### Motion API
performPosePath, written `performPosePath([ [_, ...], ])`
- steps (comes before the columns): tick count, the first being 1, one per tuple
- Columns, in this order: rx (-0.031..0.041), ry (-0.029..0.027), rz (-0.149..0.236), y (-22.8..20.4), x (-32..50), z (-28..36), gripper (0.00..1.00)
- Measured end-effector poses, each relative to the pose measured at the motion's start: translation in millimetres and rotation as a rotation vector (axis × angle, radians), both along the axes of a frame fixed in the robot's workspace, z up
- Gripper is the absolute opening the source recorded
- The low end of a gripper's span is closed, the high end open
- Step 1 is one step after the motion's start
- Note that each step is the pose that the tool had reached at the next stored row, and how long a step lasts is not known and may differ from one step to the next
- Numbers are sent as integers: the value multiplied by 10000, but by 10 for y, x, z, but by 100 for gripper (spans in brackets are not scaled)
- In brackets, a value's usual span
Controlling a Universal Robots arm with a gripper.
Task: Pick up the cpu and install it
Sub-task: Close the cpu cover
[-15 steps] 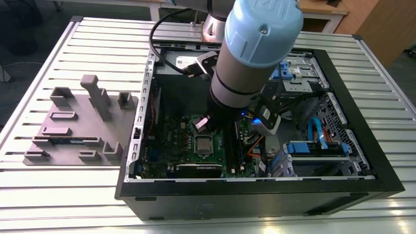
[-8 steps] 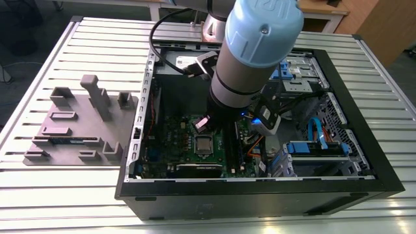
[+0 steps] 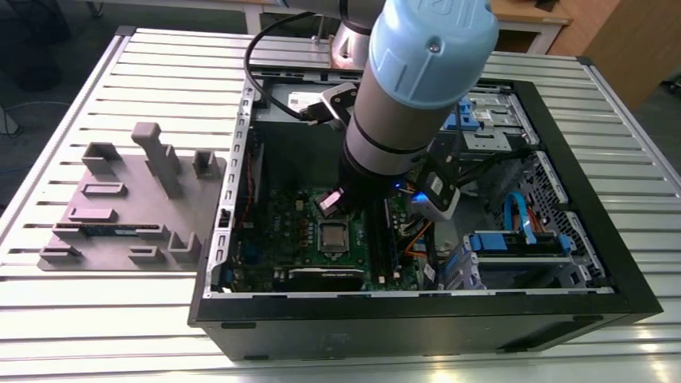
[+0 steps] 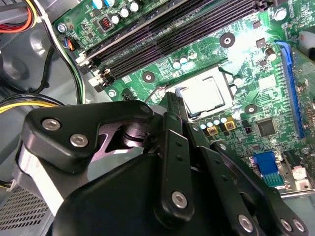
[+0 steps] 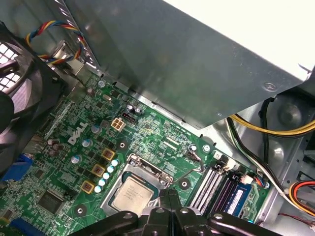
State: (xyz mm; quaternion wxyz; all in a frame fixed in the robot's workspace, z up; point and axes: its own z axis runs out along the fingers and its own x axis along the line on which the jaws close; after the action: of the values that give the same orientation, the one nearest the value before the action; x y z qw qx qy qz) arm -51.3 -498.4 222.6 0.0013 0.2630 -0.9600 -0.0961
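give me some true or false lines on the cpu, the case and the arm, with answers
1. The cpu lies in the socket of the green motherboard. True.
2. The end effector holds the cpu in the air. False: it is shut on nothing, close by the cpu in its socket.
3. The computer case lies open on a slatted table. True.
4. The grey fixture stands inside the case. False: it is on the table outside it, at the exterior view's left.

1. The computer case (image 3: 426, 307) is being carried by the table (image 3: 159, 72), with the fixture plate (image 3: 117, 231) beside it, toward the table's edge at the exterior view's left.
2. The motherboard (image 3: 279, 219) is being housed in the case.
3. The cpu (image 5: 130, 194) is being borne at the motherboard's middle, with the memory slots (image 5: 209, 184) just beside it.
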Motion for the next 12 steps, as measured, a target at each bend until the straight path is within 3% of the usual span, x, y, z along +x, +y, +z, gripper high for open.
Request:
performPosePath([
  [12,-1,0,6,0,0,3,11],
])
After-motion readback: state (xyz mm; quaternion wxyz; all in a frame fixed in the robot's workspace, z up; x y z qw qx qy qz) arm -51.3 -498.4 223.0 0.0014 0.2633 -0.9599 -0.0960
